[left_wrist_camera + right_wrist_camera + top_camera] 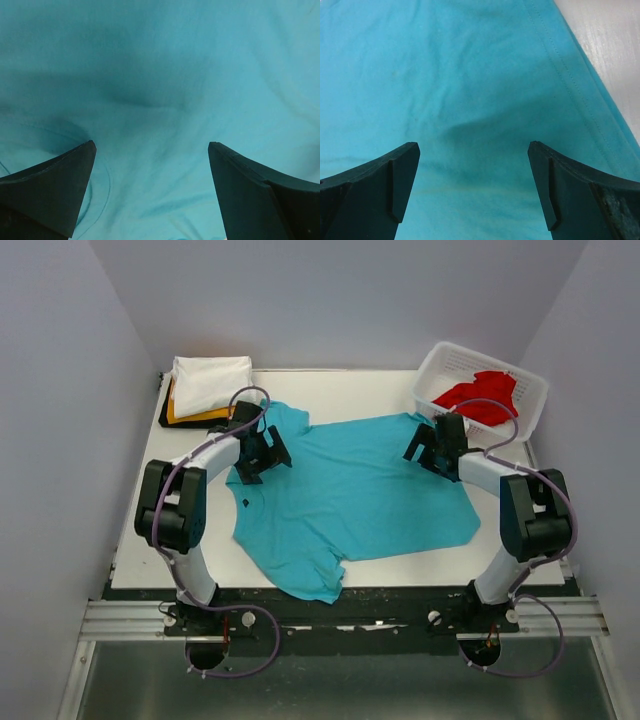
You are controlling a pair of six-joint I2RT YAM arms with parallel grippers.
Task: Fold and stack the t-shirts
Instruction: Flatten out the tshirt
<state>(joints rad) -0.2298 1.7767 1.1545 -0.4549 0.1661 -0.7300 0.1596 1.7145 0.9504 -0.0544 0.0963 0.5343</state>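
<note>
Teal t-shirt (pixel 370 495) flat — long axis left-right, collar apparently left, hem right.

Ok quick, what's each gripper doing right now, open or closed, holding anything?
Left gripper: open, holding nothing, over the teal t-shirt.
Right gripper: open, holding nothing, over the same shirt.

Top view: bright, even overhead light, table (pixel 380 390) evenly lit, soft shadows under the arms (pixel 215 455), image slightly soft. Left wrist: shirt (pixel 160 60) out of focus, dim shadow patch ahead of left tool (pixel 151 144). Right wrist: sharper, stitching (pixel 570 85) readable, faint shadow ahead of right tool (pixel 473 144), table corner nearly washed out.
</note>
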